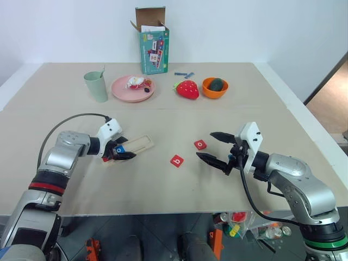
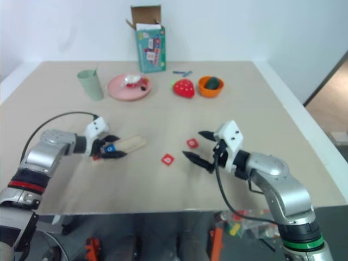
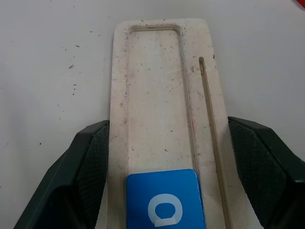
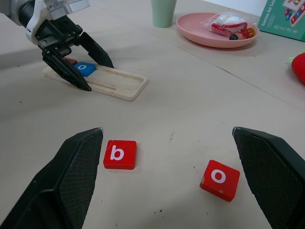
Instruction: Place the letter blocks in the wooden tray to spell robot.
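Observation:
The wooden tray (image 1: 138, 144) lies at the left of the table, pale and narrow. A blue letter block with an "o" (image 3: 164, 200) sits in its groove near one end, and a bit of red (image 4: 70, 60) shows just beyond it. My left gripper (image 4: 100, 77) straddles that end, its fingers (image 3: 90, 167) pressed against the tray's two long sides. Two red letter blocks lie loose on the table: a "b" (image 4: 120, 154) and an "o" (image 4: 219, 179). My right gripper (image 4: 167, 130) hovers open just short of them, holding nothing.
Along the back stand a green cup (image 1: 95, 86), a pink plate (image 1: 118, 89) with a wrapped toy, a red strawberry toy (image 1: 187, 89), an orange bowl (image 1: 215, 88) and an open cardboard box (image 1: 154, 46). The table's front edge runs beneath both arms where they reach in over it.

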`<state>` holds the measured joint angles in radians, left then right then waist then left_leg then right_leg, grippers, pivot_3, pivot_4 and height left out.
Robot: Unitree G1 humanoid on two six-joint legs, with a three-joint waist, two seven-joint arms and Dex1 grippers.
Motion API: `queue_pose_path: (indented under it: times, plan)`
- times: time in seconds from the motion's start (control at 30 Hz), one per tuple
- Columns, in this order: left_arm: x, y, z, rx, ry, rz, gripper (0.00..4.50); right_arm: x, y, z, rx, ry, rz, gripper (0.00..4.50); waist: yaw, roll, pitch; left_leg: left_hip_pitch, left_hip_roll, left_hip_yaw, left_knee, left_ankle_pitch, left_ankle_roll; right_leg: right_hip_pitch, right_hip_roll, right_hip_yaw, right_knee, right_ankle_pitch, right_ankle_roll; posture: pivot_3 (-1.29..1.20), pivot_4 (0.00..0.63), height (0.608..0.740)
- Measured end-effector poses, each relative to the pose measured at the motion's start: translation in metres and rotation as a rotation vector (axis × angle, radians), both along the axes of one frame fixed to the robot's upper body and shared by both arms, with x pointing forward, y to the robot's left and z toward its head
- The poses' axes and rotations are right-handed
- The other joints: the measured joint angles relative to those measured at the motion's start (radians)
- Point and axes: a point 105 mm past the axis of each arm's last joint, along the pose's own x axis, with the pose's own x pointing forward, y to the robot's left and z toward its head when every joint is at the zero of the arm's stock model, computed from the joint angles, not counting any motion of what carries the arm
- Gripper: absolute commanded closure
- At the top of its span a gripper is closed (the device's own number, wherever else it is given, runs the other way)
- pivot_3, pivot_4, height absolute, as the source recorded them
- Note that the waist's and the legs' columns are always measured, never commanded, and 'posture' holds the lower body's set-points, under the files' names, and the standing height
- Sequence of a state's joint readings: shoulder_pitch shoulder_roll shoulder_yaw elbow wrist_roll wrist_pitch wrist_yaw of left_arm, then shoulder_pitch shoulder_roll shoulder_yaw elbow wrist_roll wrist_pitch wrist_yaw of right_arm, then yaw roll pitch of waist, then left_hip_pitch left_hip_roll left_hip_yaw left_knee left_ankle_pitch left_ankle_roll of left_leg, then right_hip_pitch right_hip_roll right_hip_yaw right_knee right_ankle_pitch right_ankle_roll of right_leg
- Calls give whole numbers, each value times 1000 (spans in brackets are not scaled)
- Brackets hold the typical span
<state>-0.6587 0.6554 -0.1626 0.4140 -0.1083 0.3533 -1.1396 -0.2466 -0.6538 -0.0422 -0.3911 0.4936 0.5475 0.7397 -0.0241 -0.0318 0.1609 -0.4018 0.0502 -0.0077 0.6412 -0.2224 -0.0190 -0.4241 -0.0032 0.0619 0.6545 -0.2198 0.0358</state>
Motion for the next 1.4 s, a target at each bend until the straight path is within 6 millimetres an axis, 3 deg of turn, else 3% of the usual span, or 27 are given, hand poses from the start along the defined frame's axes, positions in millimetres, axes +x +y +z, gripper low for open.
queue_pose_path:
  times: [0.23,0.47,0.8,1.07,1.4]
  plan:
    - [-2,0,1,14,-8,-31,1298,1,-1,-1,-6,-1,-6,0,0,0,0,0,0,0,0,0,0,0,0,0,0,0,0,0,150,740]
    - [-28,-12,1,65,7,-231,1298,6,-4,0,-9,-7,-18,0,0,0,0,-1,0,0,0,0,0,0,0,1,0,-1,0,0,150,740]
    - [-46,-28,-2,79,36,-383,1298,7,-6,0,-13,-21,-23,0,0,0,0,-1,0,0,0,0,0,0,1,1,0,-1,0,0,150,740]
    - [-46,-61,-4,88,22,-481,1298,5,-7,-4,-10,-15,-33,0,2,0,0,-1,-1,0,2,0,0,1,1,5,0,-1,1,0,150,740]
    - [-47,-87,-3,73,16,-539,1298,6,-9,-5,-6,-16,-56,0,0,0,0,-2,-1,0,2,0,0,0,5,10,0,-1,1,0,150,740]
